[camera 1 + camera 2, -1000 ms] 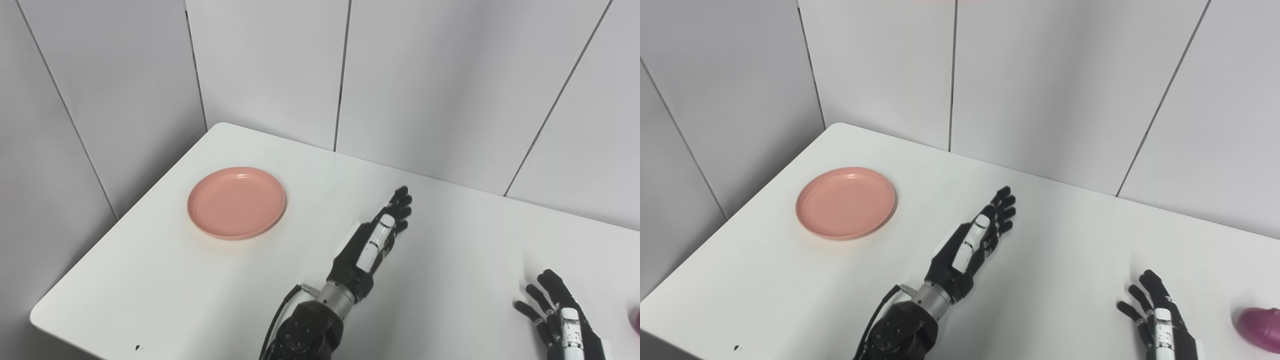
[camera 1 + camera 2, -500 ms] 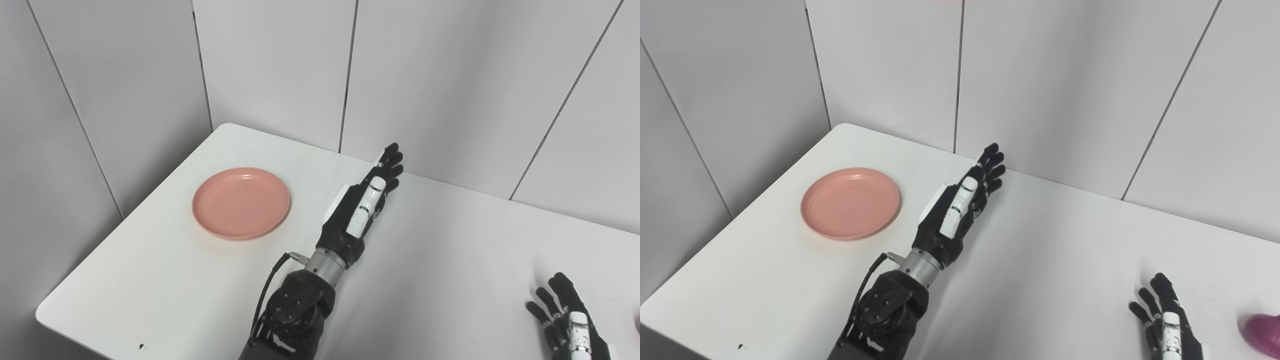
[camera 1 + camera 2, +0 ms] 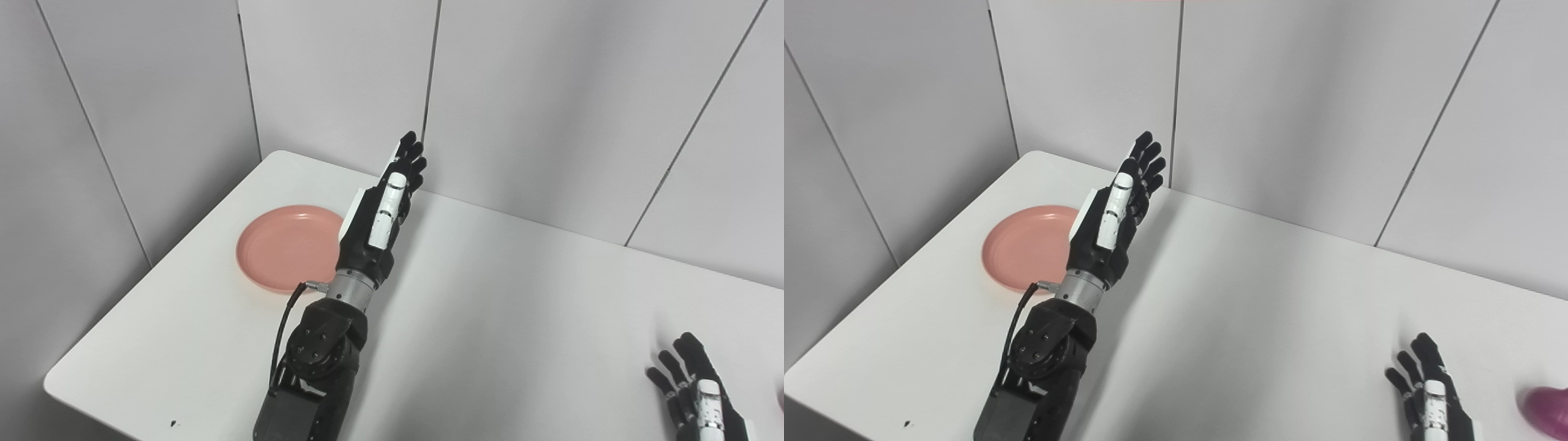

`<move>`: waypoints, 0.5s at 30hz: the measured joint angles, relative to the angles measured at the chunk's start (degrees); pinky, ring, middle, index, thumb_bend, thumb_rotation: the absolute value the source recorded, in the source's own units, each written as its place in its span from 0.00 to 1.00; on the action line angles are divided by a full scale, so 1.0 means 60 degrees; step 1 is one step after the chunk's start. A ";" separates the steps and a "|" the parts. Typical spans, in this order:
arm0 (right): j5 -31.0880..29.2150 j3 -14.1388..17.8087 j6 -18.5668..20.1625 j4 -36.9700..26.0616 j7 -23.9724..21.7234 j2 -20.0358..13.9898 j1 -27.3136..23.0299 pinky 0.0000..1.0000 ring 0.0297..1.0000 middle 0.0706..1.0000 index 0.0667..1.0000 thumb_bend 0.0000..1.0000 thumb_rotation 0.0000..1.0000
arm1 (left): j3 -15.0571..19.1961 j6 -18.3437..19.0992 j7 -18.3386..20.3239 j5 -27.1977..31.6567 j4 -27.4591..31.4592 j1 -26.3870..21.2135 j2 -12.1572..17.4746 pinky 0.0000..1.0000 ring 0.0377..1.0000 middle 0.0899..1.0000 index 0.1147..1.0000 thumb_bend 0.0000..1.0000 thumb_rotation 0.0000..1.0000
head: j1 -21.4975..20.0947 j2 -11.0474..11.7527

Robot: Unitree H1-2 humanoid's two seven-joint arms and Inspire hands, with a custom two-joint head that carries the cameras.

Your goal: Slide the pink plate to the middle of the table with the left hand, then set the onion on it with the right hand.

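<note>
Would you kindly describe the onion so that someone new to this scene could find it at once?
Start at the white table and follow its near edge to the right corner of the picture. There, just beyond the open right hand, lies the onion, cut off by the frame. It is the only rounded, glossy purple thing; the other coloured item is a flat pink plate far left.

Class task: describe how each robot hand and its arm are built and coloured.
The left robot hand is black with white panels on its back and one finger, a silver wrist ring, a black forearm with round bolts, and a thin black cable beside it. The right robot hand is black with a white segment.
</note>
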State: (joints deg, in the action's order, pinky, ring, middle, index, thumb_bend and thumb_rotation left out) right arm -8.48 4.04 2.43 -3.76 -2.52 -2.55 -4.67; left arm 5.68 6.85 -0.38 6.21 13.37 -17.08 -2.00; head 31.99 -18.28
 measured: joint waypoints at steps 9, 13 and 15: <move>0.0003 0.0006 0.0000 0.0000 0.0003 0.0003 0.0000 0.79 0.88 0.91 0.88 0.57 0.86 | 0.0577 -0.0026 -0.0194 0.0093 0.0292 -0.0025 0.0414 1.00 0.99 1.00 0.99 0.42 1.00 | 0.0044 0.0015; 0.0011 0.0001 0.0001 -0.0011 0.0007 0.0005 0.0000 0.84 0.90 0.93 0.90 0.55 0.88 | 0.0796 -0.0026 -0.0337 0.0086 0.0301 -0.0103 0.0475 1.00 0.99 0.99 0.99 0.42 1.00 | 0.0132 0.0073; 0.0025 0.0001 0.0001 -0.0012 0.0013 0.0005 0.0000 0.85 0.91 0.93 0.90 0.56 0.88 | 0.0893 -0.0026 -0.0417 0.0052 0.0323 -0.0166 0.0562 1.00 0.99 0.99 0.98 0.42 1.00 | 0.0205 0.0102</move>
State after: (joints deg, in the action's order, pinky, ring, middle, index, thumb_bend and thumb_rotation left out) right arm -8.33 4.05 2.43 -3.83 -2.44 -2.52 -4.67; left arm 11.04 6.69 -2.88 6.53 15.31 -18.08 1.37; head 33.22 -17.67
